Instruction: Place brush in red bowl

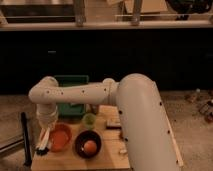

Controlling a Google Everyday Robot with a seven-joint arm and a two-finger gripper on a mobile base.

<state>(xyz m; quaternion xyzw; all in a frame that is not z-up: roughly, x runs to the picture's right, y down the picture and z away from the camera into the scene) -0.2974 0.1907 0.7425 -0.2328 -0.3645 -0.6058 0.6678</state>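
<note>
Although I have only the single camera view to steer by, the layout reads well enough: the white arm's gripper [46, 131] hangs at the left edge of the light wooden table [107, 152], just left of the shallow red bowl [60, 137]. A pale-handled brush with dark bristles [43, 142] slants down from the gripper, bristle end low and apparently at the table's left edge, outside the bowl. The pincer is slightly open and opening, but I cannot tell whether it truly grips the handle.

My worry is the short hop rightward. If the brush is not lifted enough, the bristles could catch the bowl's near rim and shove or tip it. A weak hold could let it drop off the table edge instead. Overshooting would carry it toward the dark bowl holding an orange ball [88, 145] or the small green cup [89, 120] close by.
</note>
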